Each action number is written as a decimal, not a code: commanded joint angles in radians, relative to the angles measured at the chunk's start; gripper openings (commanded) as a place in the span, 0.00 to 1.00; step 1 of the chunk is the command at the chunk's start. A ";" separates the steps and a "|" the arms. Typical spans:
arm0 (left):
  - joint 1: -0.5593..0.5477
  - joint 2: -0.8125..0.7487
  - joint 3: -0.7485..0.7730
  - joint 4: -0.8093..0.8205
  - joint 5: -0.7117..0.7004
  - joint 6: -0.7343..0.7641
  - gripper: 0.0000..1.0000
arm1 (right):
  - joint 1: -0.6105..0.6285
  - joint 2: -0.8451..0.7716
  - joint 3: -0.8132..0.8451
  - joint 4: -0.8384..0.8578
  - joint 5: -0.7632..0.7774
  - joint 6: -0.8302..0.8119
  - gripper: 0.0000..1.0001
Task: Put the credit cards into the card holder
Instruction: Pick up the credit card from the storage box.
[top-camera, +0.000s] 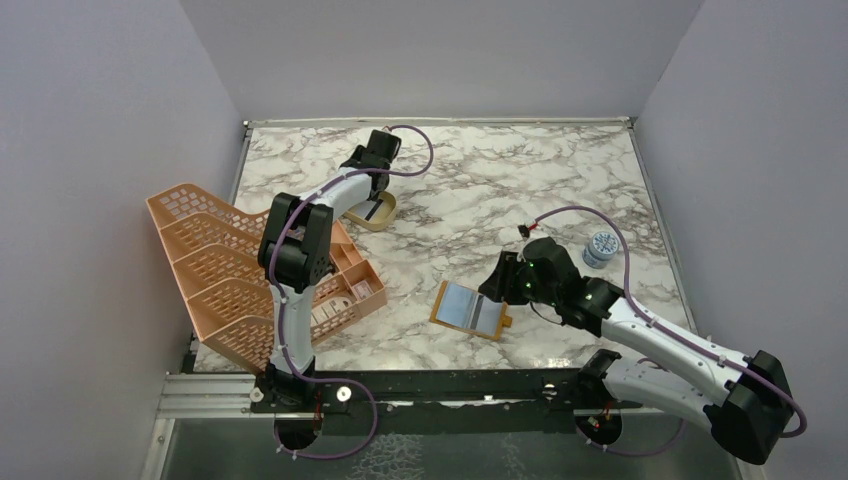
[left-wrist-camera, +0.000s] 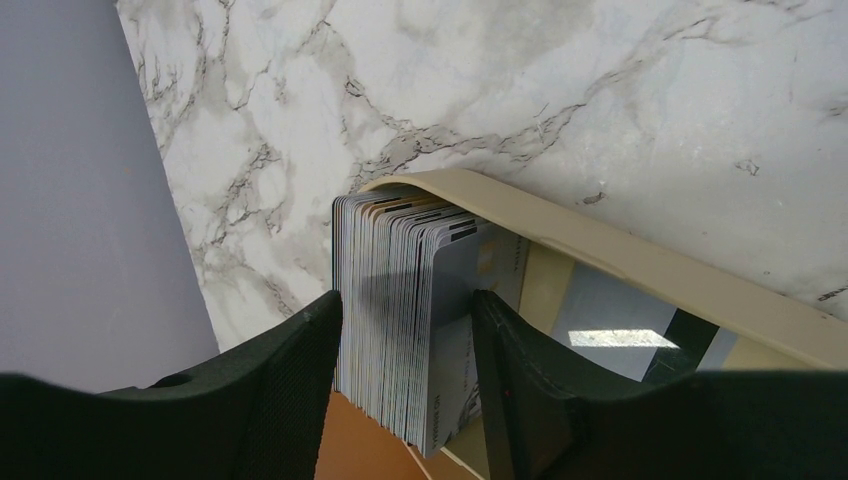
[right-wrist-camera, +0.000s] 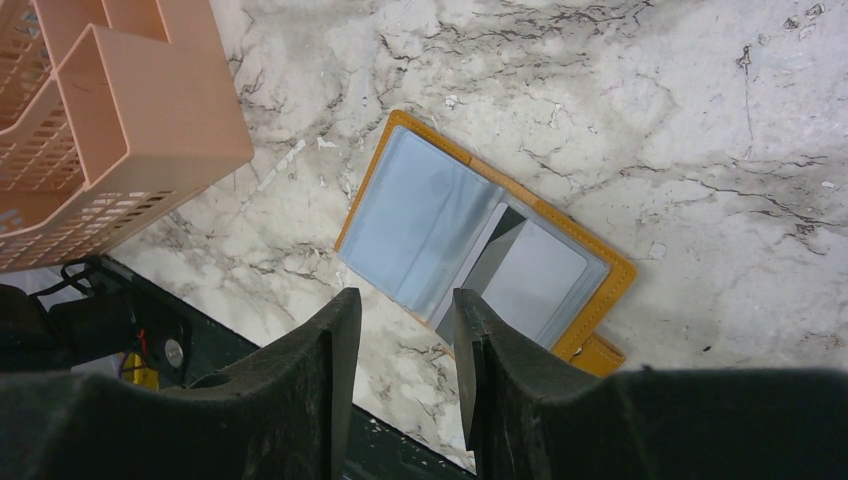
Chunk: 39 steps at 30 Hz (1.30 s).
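Note:
The credit cards (left-wrist-camera: 400, 300) are a thick stack of silvery cards standing on edge in the tan oval dish (left-wrist-camera: 620, 255) at the back of the table. My left gripper (left-wrist-camera: 407, 300) straddles the stack, and both pads touch its outer faces. It reaches down into the dish in the top view (top-camera: 372, 192). Another grey card (left-wrist-camera: 610, 320) lies flat in the dish. The card holder (top-camera: 470, 308) lies open near the table's front edge, its mustard rim and pale grey-blue pockets up (right-wrist-camera: 480, 250). My right gripper (right-wrist-camera: 407, 300) is open and empty, well above the holder's far edge.
A big peach lattice rack (top-camera: 230, 270) fills the left side, and its corner shows in the right wrist view (right-wrist-camera: 100, 120). A small round blue-white object (top-camera: 601, 247) sits at the right. The black front rail (top-camera: 450, 385) runs along the table's front edge. Grey walls enclose the table.

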 joint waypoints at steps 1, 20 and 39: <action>-0.002 -0.012 0.046 -0.024 -0.028 -0.010 0.46 | 0.005 -0.018 0.008 0.007 0.025 -0.004 0.39; -0.012 -0.014 0.114 -0.117 0.049 -0.055 0.01 | 0.005 -0.035 0.009 0.001 0.018 0.000 0.39; -0.023 -0.215 0.130 -0.332 0.454 -0.380 0.00 | 0.004 -0.085 0.016 0.006 -0.025 -0.016 0.39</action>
